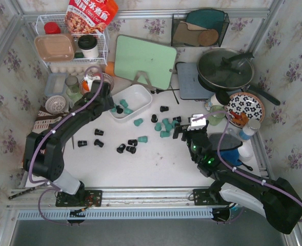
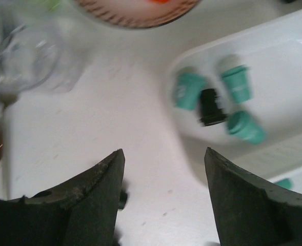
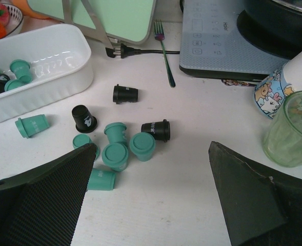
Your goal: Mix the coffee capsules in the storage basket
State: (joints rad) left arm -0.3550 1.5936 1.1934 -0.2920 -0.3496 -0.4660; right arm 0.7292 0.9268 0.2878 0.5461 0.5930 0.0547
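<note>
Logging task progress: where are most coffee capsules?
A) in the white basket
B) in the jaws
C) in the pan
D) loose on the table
D: most coffee capsules lie scattered on the table, with only a few inside the storage basket.

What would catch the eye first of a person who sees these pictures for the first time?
Teal and black coffee capsules lie scattered over the middle of the white table, while only a few sit in the white storage basket behind them. Two black arms reach in with open jaws: the left arm at the basket's left end, the right arm near the teal cluster.
</note>
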